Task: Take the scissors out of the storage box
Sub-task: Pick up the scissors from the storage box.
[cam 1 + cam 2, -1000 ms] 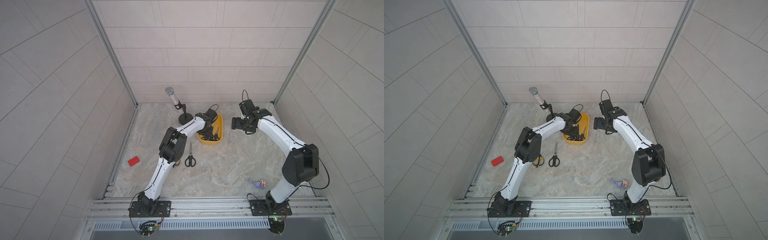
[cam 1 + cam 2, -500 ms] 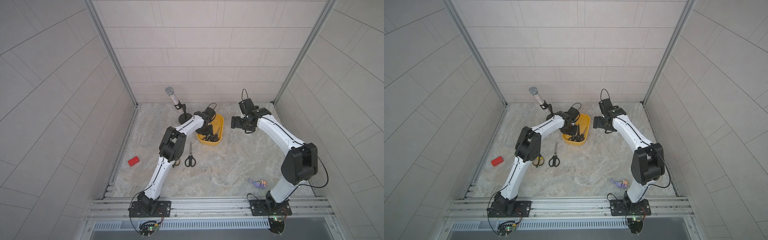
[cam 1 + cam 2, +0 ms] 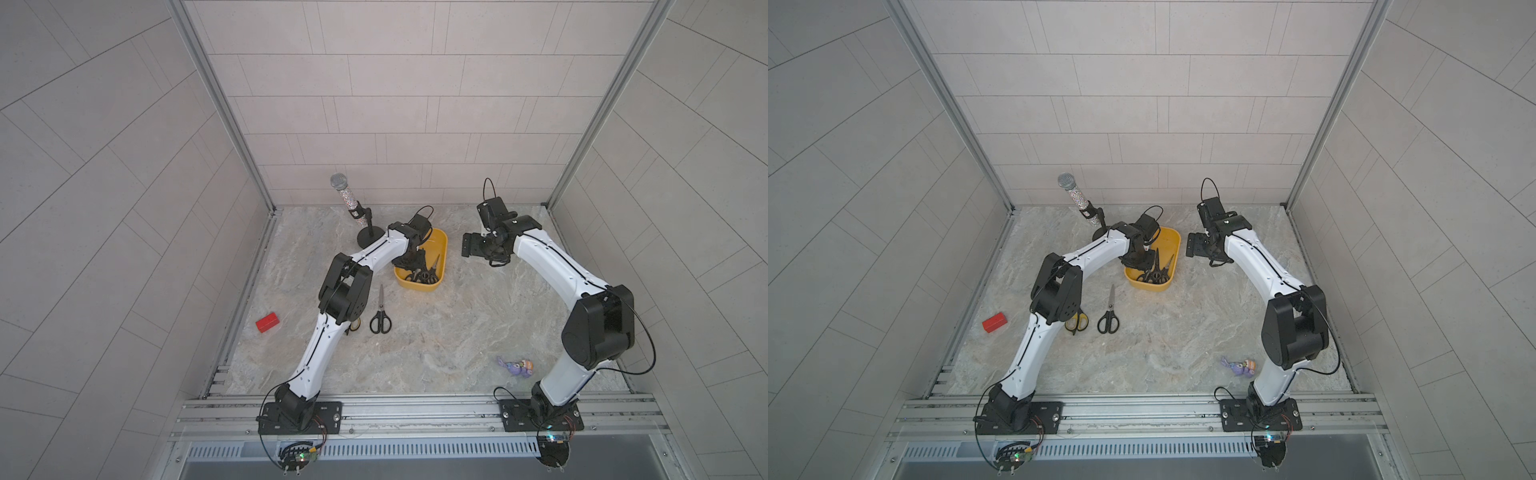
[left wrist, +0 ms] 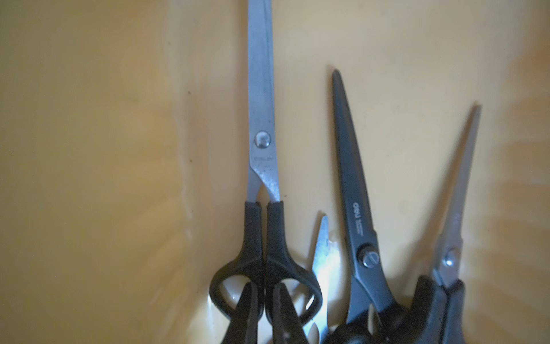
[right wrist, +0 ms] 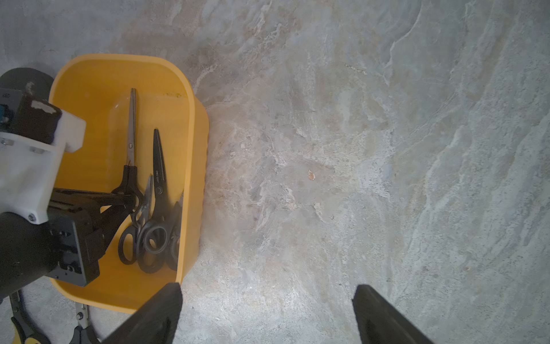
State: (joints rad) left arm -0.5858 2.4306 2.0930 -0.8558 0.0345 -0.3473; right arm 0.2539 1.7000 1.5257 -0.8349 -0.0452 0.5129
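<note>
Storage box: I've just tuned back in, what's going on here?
The left gripper is down in the storage box, closed on the handles of the grey-bladed scissors; three other pairs lie beside them. The right gripper hangs open next to the box, empty. A black-handled pair and a yellow-handled pair lie out on the table.

Six scissors [image 3: 1109, 309], one storage box [image 3: 1170, 243], one red block [image 3: 994, 323], one microphone [image 3: 1075, 193], one purple toy [image 3: 1239, 367], two robot arms [image 3: 1034, 353].

The dark-bladed scissors [image 4: 354, 178] bear the white brand "deli" on 1 blade.
</note>
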